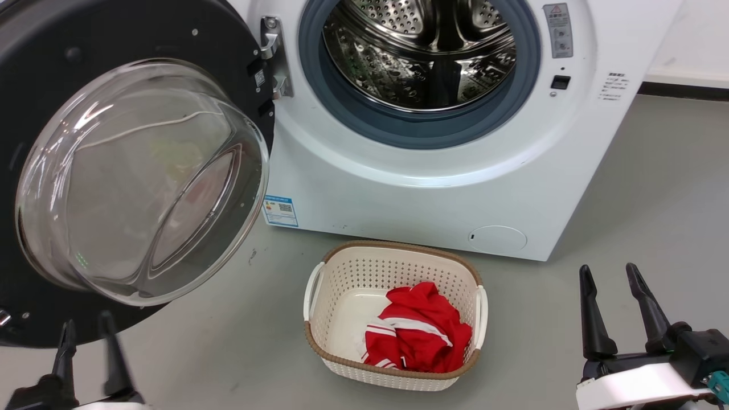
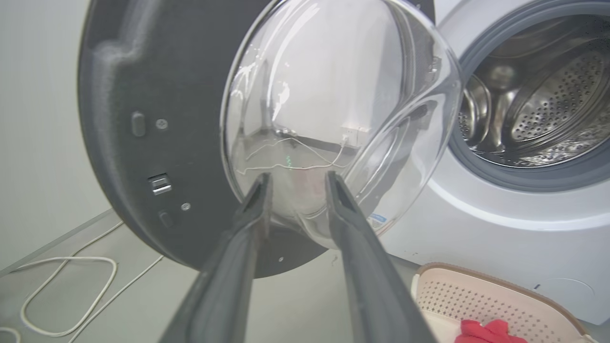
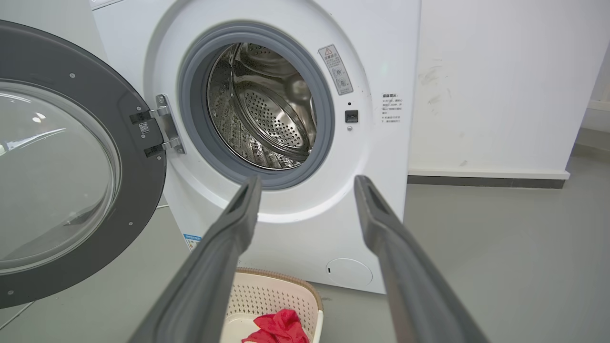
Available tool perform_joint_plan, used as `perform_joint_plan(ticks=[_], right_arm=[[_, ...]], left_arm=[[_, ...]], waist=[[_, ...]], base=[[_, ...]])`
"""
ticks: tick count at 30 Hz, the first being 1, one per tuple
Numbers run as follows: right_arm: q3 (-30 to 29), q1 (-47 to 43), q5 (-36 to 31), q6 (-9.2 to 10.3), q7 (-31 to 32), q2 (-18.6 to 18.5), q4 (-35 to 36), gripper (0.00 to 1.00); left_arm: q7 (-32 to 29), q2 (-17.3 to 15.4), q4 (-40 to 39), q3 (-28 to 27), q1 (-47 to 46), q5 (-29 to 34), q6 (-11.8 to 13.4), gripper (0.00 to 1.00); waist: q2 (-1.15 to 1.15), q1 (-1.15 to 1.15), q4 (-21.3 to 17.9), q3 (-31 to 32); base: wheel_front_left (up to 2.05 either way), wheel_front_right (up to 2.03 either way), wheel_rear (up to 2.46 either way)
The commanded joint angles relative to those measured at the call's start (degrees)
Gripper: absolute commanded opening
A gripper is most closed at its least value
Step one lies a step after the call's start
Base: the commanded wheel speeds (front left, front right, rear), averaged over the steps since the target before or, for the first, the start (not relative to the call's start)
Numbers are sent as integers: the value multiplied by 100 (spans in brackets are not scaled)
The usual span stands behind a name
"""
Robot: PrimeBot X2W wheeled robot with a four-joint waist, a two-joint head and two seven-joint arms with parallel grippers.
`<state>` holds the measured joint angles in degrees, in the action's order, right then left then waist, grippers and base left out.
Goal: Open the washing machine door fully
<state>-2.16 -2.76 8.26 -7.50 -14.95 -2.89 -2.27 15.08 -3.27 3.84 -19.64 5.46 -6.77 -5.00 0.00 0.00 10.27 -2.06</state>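
"Black fingers point(image 1: 592, 324), two and two, right down at the bottom. What are they?"

"The left claw point(image 1: 86, 322) and the right claw point(image 1: 607, 267). Both hold nothing. The left claw has a small gap between its fingers. The right claw stands wider."

"What is next to the left one?"

"Its tips point up at the low edge of the washing machine door point(image 1: 34, 85). I cannot tell if they touch it."

"And past the claws?"

"A cream basket point(image 1: 393, 246) with little holes sits on the grey floor point(image 1: 638, 188), between the two claws and a bit farther off. A red cloth point(image 1: 418, 333) with white stripes lies in it, on the right side."

"Where is the door?"

"On the left. It hangs from a metal hinge point(image 1: 274, 57) and stands far open, away from the front of the washing machine point(image 1: 398, 193). Its inside faces us: a black round ring with a clear glass bowl point(image 1: 142, 182) bulging out."

"And the machine?"

"White, just behind the basket. A grey-blue rubber ring point(image 1: 413, 135) goes around a shiny steel drum point(image 1: 421, 57) full of holes. A small blue label point(image 1: 279, 211) is low on the left of the front, a round cap point(image 1: 497, 239) low on the right."

"Behind that?"

"A white wall point(image 3: 500, 85)."
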Motion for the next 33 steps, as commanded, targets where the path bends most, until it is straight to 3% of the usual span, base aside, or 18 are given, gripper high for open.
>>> perform_joint_plan(ticks=[1, 8, 17, 33], right_arm=[[2, -52, -27, 2, -23, 5, 17, 100], [55, -88, -142, 2, -20, 5, 116, 100], [4, -176, -228, 2, 82, 5, 138, 100], [67, -115, -149, 2, 82, 5, 70, 100]], left_arm=[[13, 18, -74, 107, 28, 7, -4, 100], [13, 34, -418, 810, -187, 146, -25, 100], [12, -26, -118, 1327, -518, 191, -143, 100], [13, -24, 100, 1397, -518, 142, -114, 100]], waist=[[0, 0, -65, 50], [0, 0, -328, 170], [0, 0, -761, 223], [0, 0, -982, 107]], base=[[0, 0, 0], [0, 0, 0], [0, 0, 0], [0, 0, 0]])
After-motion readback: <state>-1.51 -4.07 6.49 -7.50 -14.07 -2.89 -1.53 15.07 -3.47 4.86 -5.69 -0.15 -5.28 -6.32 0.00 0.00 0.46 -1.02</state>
